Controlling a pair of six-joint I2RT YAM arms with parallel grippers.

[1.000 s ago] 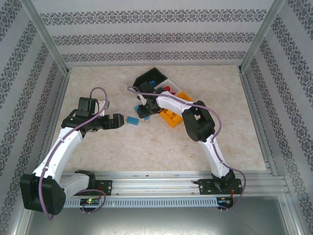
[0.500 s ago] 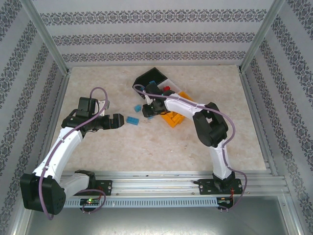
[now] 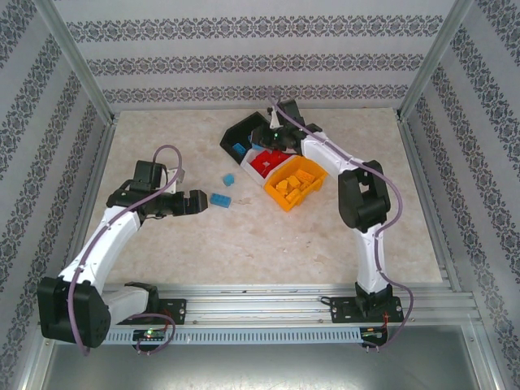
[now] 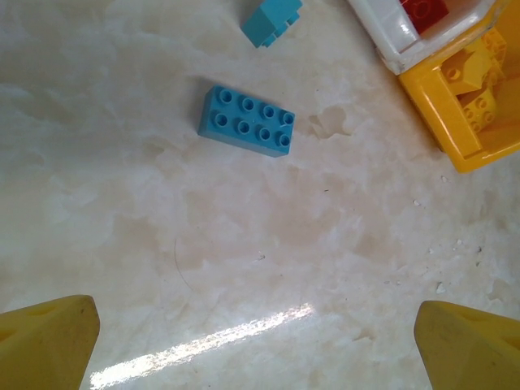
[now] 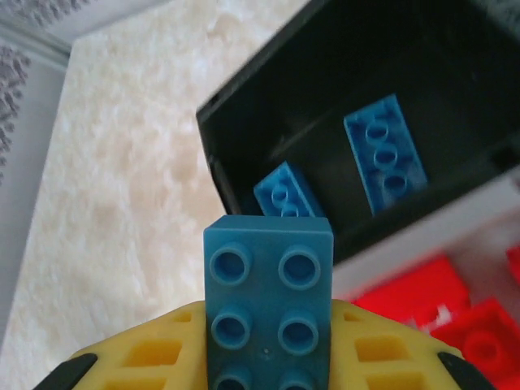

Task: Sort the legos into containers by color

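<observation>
- Swinging away from the loose bricks, the right fingers point(image 3: 268, 136) have moved over the black bin point(image 3: 240, 130).
- Left fingers point(image 3: 200, 202) stand wide open, holding nothing, well above the tabletop point(image 3: 244, 244). A long blue brick point(image 4: 246, 122) lies just ahead of them, with a small blue brick point(image 4: 272, 18) beyond it.
- Right fingers are clamped on the held blue brick point(image 5: 268, 301), above the black bin's rim. Two more blue bricks point(image 5: 386, 154) lie inside.
- White bin point(image 4: 390, 32) holds red bricks point(image 3: 264, 161). Beside it, the orange-yellow bin point(image 4: 443, 122) holds yellow bricks point(image 3: 299, 180).
</observation>
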